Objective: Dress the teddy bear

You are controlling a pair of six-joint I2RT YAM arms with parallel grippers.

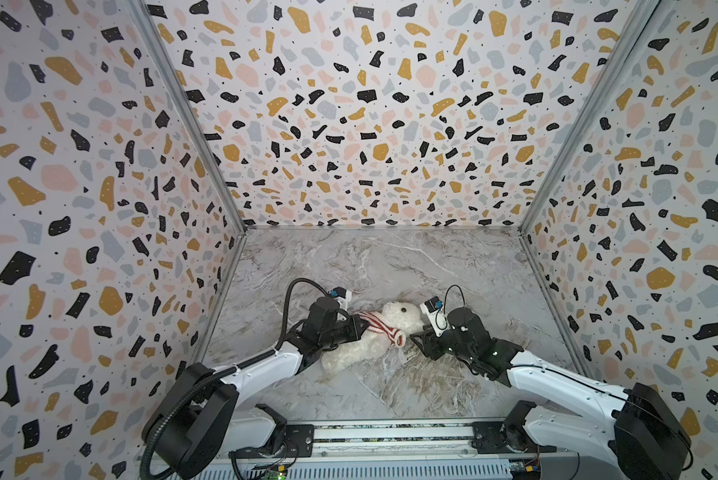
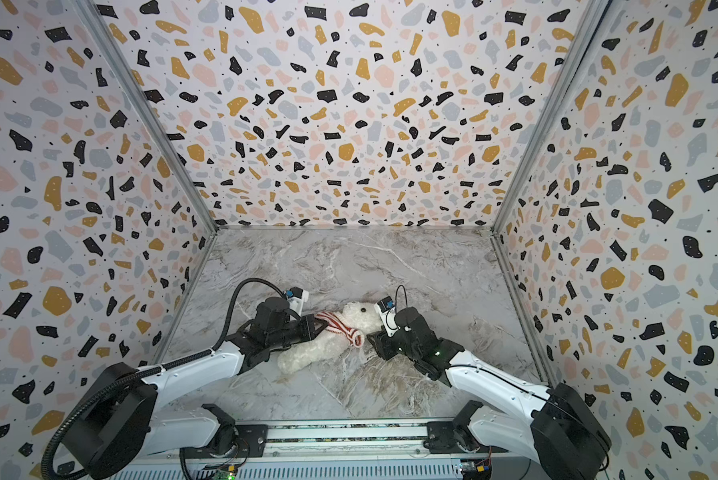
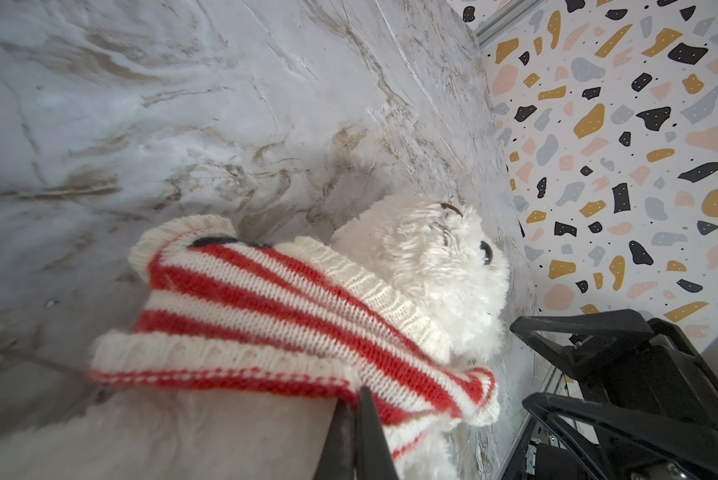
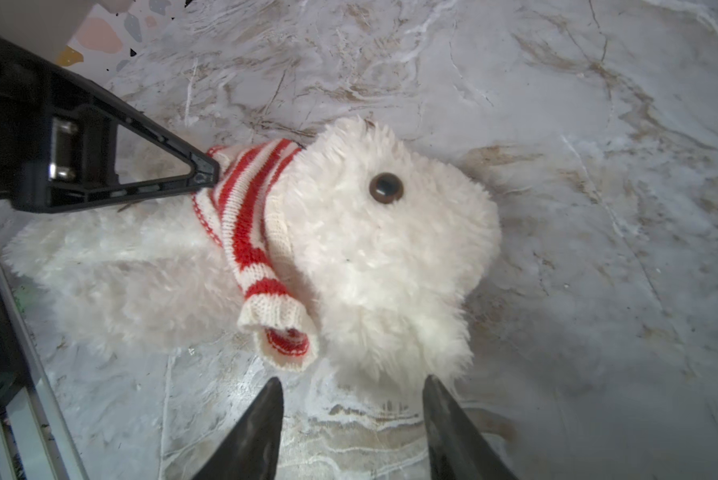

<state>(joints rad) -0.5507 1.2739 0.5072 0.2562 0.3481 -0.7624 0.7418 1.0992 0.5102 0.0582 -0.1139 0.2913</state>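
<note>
The small fluffy cream-white plush teddy bear (image 1: 397, 318) lay near the middle of the grey marble-patterned tabletop (image 1: 390, 262), between the two arms, its head toward the right arm and its body stretched toward the left one. The red-and-white striped knitted sweater (image 1: 380, 326) sat bunched around its neck, one empty sleeve (image 4: 282, 328) hanging loose beside the head; the furry body below was bare. The left gripper (image 3: 355, 401) had its black jaws pressed together, pinching the sweater's ribbed hem. The right gripper (image 4: 351, 388) stood with jaws spread, holding nothing, its tips just beside the head and the sleeve cuff.
</note>
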